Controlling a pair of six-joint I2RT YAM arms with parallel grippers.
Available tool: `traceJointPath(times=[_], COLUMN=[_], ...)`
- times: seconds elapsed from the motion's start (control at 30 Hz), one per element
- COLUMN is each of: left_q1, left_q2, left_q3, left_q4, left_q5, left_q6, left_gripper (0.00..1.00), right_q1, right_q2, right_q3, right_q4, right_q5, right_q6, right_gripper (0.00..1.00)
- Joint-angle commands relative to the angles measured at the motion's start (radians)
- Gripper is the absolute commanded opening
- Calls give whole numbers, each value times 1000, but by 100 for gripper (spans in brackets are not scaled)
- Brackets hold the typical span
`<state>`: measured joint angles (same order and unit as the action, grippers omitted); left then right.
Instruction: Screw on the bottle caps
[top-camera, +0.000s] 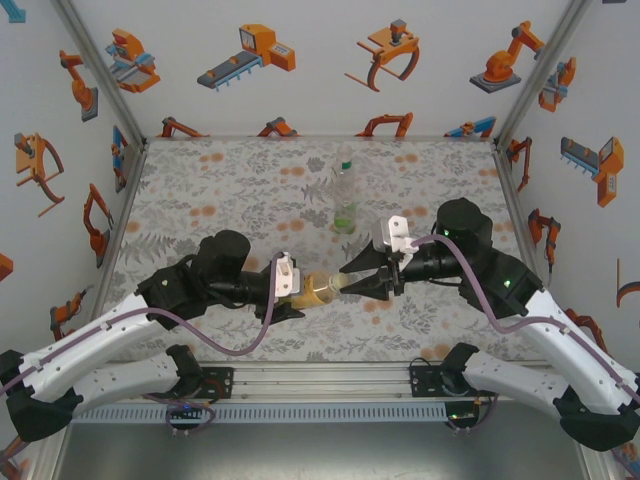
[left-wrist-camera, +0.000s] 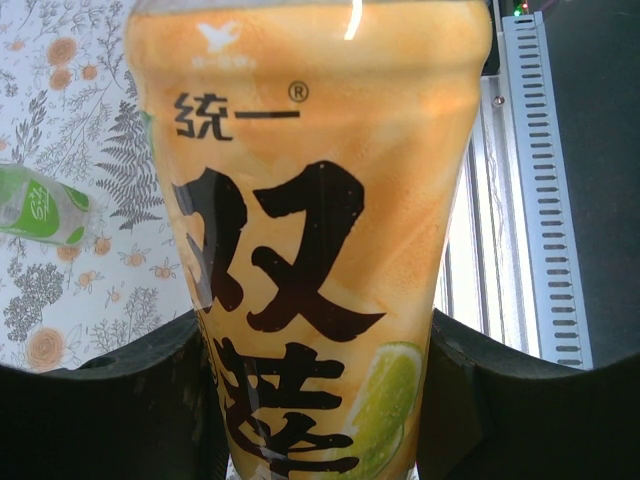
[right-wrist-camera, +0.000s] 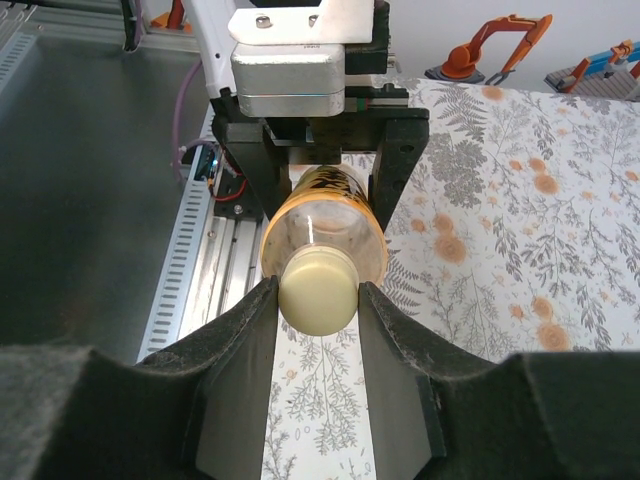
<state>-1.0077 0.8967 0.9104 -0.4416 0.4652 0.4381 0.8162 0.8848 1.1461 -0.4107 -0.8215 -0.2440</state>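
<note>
The amber-yellow bottle (top-camera: 322, 288) hangs horizontally above the table's near middle, neck toward the right. My left gripper (top-camera: 297, 290) is shut on its labelled body (left-wrist-camera: 310, 200), a black finger (left-wrist-camera: 130, 400) pressing each side. A pale yellowish bottle cap (right-wrist-camera: 318, 291) sits on the neck. My right gripper (right-wrist-camera: 318, 297) is still partly open around this cap, one fingertip at each side. In the top view the right gripper (top-camera: 362, 283) meets the bottle's neck end. From the right wrist, the left gripper (right-wrist-camera: 325, 185) shows behind the bottle's shoulder (right-wrist-camera: 330, 228).
A clear bottle with a green label (top-camera: 345, 195) stands farther back at the table's middle; it also shows at the left (left-wrist-camera: 40, 205) of the left wrist view. A metal rail (top-camera: 320, 378) runs along the near edge. White walls enclose the floral table (top-camera: 230, 190).
</note>
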Motion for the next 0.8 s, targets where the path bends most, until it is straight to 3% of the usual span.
traceJointPath(times=[0.0, 0.37, 0.6, 0.77], left_q1=[-5, -5, -4, -5], left_q2=[-11, -4, 3, 5], left_q3=[-3, -3, -3, -11], left_q4=[1, 7, 14, 47], left_q5=[16, 16, 13, -22], left_q6=[-14, -15, -13, -14], left_gripper=[0, 0, 0, 0], right_q1=[6, 8, 8, 8], right_q2=[-2, 1, -5, -29], right_q3=[-11, -27, -32, -75], right_q4=[44, 71, 55, 96], right_q5=[-11, -14, 12, 127], right_q6=[15, 41, 59, 282], right_gripper=[38, 40, 25, 15])
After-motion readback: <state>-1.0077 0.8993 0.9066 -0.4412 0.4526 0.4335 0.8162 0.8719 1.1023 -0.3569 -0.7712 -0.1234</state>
